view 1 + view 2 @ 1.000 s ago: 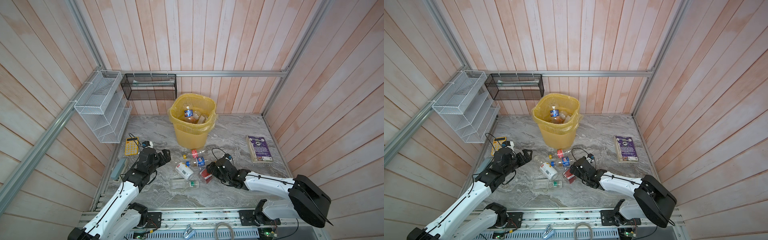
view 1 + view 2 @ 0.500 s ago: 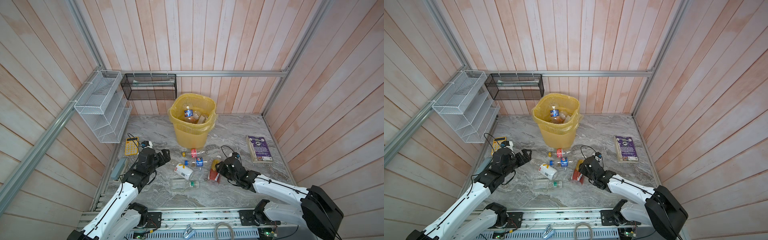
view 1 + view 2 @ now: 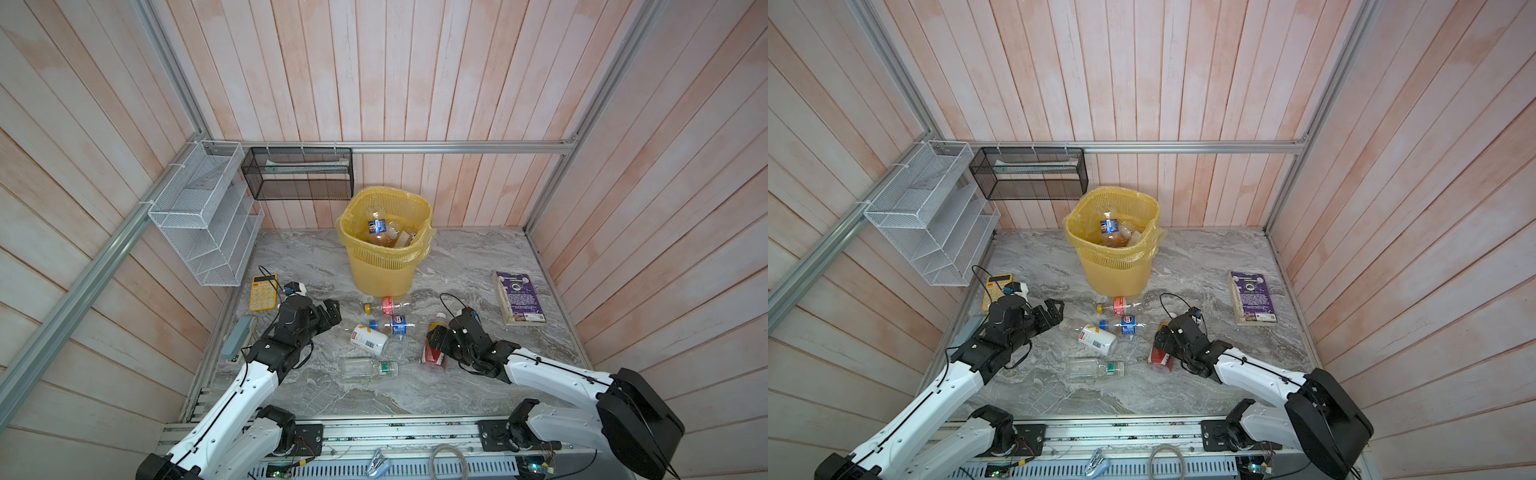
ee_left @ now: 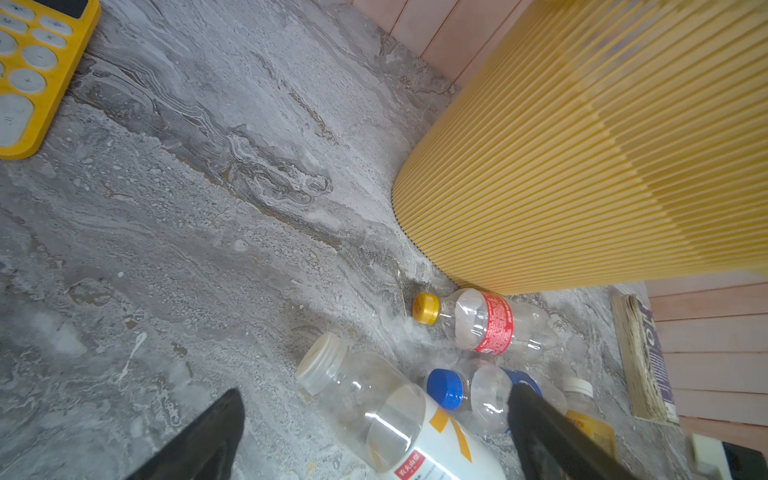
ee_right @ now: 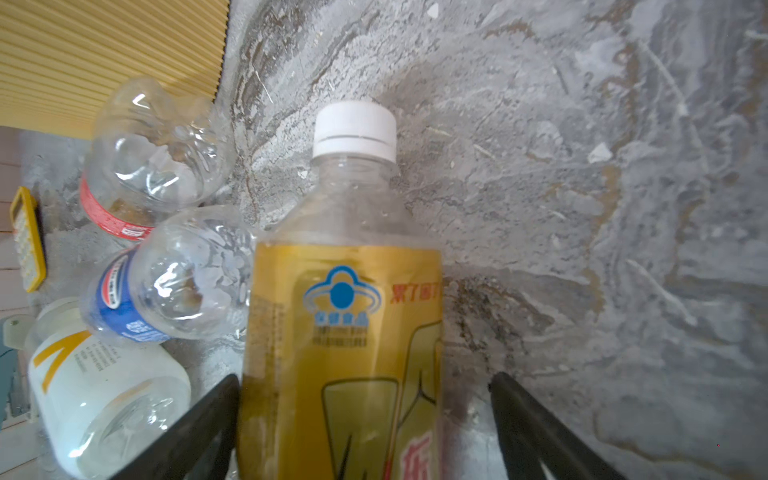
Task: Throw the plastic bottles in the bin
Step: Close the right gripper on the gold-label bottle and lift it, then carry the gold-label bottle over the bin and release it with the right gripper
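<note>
Top views: marbled grey tabletop, plank walls, left pincer, right pincer spread.

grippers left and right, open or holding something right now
Left gripper: open, holding nothing.
Right gripper: open, fingers either side of the yellow-label bottle, not clamped on it.

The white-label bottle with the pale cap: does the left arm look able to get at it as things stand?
Probably yes. The left gripper is open and close to the white-label bottle, whose cap end points toward it with nothing between. The blue-capped bottle right beside it may crowd one finger.
</note>
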Available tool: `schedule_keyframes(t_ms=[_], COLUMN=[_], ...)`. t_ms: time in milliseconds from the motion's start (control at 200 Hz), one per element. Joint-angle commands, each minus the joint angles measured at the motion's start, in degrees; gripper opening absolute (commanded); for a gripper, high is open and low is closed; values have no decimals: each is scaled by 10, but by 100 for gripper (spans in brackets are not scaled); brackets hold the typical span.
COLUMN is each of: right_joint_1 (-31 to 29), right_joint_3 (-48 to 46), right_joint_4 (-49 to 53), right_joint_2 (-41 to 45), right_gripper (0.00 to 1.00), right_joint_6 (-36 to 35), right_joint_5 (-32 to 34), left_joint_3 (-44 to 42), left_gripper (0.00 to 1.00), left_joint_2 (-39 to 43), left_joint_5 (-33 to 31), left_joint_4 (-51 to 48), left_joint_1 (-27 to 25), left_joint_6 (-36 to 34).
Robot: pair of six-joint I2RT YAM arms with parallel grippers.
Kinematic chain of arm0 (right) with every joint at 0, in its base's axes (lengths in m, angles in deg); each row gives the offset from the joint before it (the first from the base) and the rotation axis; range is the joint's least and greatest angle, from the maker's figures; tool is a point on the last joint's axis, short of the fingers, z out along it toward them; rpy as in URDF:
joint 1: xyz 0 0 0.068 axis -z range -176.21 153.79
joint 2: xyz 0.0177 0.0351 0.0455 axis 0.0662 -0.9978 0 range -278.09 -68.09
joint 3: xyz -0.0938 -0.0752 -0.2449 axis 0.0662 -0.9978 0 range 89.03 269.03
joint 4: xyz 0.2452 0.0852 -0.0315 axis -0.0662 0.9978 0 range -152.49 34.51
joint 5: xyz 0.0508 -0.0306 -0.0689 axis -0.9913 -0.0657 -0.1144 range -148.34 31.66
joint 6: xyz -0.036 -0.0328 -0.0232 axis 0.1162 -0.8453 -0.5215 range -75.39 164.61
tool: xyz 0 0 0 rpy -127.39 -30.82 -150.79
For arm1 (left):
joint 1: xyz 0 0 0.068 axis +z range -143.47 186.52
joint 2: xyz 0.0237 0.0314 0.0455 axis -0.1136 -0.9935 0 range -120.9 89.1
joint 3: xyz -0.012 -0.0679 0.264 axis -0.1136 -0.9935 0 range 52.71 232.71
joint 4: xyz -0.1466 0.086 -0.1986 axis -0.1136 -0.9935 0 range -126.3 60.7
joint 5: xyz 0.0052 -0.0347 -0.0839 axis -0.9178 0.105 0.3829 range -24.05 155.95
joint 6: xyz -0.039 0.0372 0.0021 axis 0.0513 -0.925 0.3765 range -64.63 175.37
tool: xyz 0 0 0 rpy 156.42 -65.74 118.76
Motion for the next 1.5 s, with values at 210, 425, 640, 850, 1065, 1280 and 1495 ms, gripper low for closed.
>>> schedule_keyframes(t_ms=[210, 425, 640, 850, 1065, 1280, 1495], right_joint_1=[-6, -6, -2, 28, 40, 49, 58], right_joint_3=[38, 42, 131, 288, 420, 655, 983], right_joint_4=[49, 90, 171, 77, -92, -56, 184], right_joint_2=[-74, 10, 116, 223, 165, -108, -354], right_gripper=[72, 54, 55, 55, 58, 60, 92], right_joint_6=[-61, -56, -106, -251, -375, -373, -397], right_joint_5=[12, 55, 152, 270, 233, 38, 0], left_joint_3=[11, 7, 13, 10, 4, 2, 14], left_gripper=[100, 100, 100, 100, 100, 100, 100], left_joint_2=[3, -1, -16, -14, -8, -8, -11], left_joint_5=[-16, -19, -21, -10, 5, 22, 20], left_joint_4=[-11, -8, -4, 4, 10, 11, -16], left_joint_1=[-2, -2, 0, 2, 3, 2, 0], left_joint_6=[-9, -10, -8, -8, -1, 1, -2])
